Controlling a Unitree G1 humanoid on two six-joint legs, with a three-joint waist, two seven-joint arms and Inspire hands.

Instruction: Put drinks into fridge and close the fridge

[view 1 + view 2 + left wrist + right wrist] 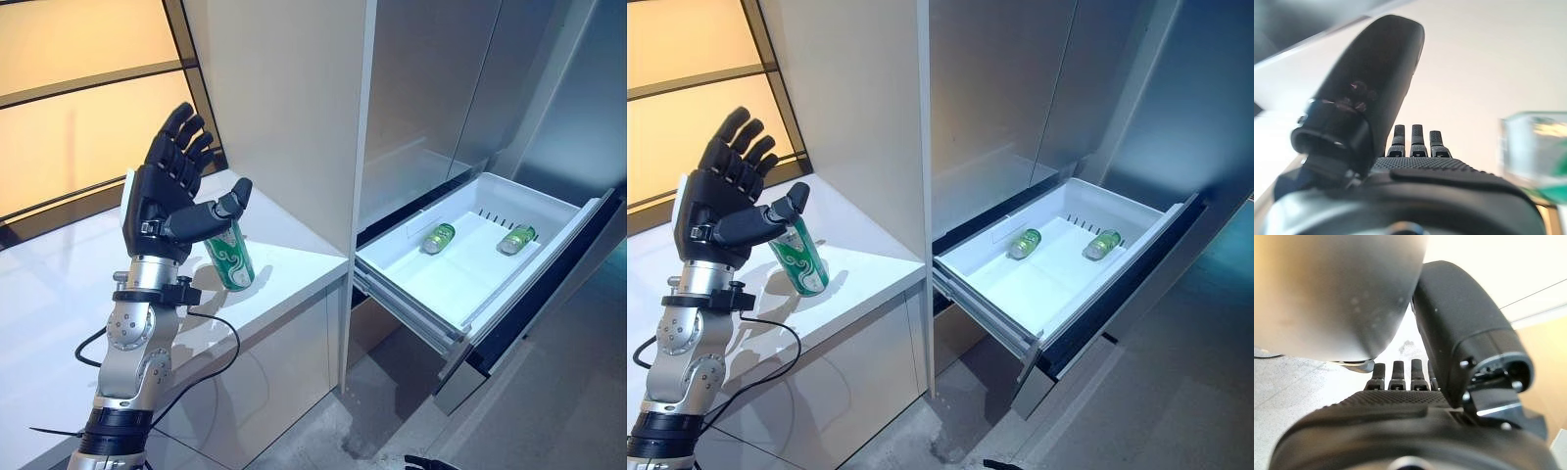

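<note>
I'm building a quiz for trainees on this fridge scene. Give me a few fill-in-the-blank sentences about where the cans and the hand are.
1. The fridge drawer stands ____.
2. ____ green cans lie in the drawer.
3. A third green can stands on the white ____, outside the fridge.
4. The left hand is by that can with its fingers ____.

Missing words: open; Two; counter; open

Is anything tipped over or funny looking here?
Yes. The green can on the white counter stands straight, beside the open left hand. Two cans lie sideways in the open fridge drawer.
</note>
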